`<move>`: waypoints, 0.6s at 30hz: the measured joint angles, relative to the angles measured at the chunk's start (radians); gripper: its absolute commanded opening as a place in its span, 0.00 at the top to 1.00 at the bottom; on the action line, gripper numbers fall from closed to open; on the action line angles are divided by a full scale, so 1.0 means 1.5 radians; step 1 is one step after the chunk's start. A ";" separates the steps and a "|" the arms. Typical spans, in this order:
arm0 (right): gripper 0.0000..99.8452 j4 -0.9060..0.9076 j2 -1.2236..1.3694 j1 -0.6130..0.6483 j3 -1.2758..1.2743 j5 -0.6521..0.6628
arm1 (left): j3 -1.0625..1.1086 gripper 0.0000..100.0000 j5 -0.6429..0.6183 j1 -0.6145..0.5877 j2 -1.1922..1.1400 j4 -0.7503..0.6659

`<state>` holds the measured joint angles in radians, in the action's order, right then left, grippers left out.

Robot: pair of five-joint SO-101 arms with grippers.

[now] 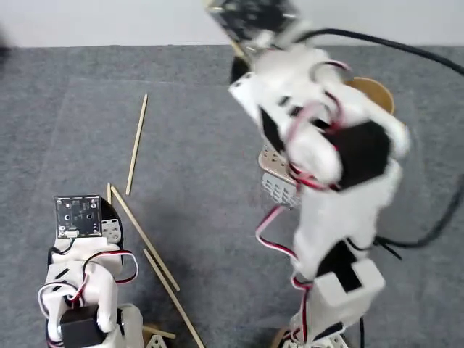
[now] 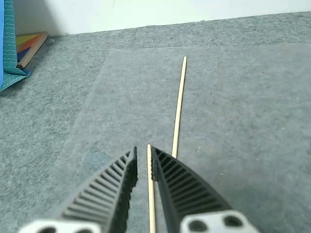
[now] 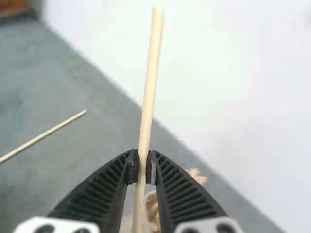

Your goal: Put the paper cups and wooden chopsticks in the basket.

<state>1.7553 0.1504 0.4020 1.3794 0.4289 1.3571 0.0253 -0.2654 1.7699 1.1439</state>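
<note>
My right gripper (image 3: 142, 158) is shut on a wooden chopstick (image 3: 148, 77) that sticks out past the fingertips, raised high over the far side of the table. In the high view that arm is blurred, with its gripper (image 1: 243, 58) near the tan basket (image 1: 373, 90), which the arm partly hides. My left gripper (image 2: 143, 153) is low over the mat at the front left (image 1: 109, 210), narrowly open. A chopstick (image 2: 150, 194) lies on the mat between its fingers. Another chopstick (image 2: 179, 102) lies just ahead of it (image 1: 136, 145).
Two more chopsticks (image 1: 145, 239) (image 1: 172, 299) lie slanted on the grey mat (image 1: 203, 181) right of the left arm. A blue and coloured object (image 2: 12, 48) sits off the mat by the white wall. A black cable (image 1: 428, 232) trails beside the right arm.
</note>
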 measured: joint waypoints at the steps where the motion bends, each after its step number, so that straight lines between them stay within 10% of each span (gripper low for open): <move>1: 0.99 -0.004 -0.011 -0.010 0.000 0.000 | 0.000 0.95 0.000 0.000 0.000 0.000; 18: 0.99 0.001 -0.063 -0.096 0.087 -0.100 | 0.000 0.95 0.000 0.000 0.000 0.000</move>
<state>1.7568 0.0552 0.2578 1.5098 0.2785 1.3571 0.0253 -0.2654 1.7699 1.1439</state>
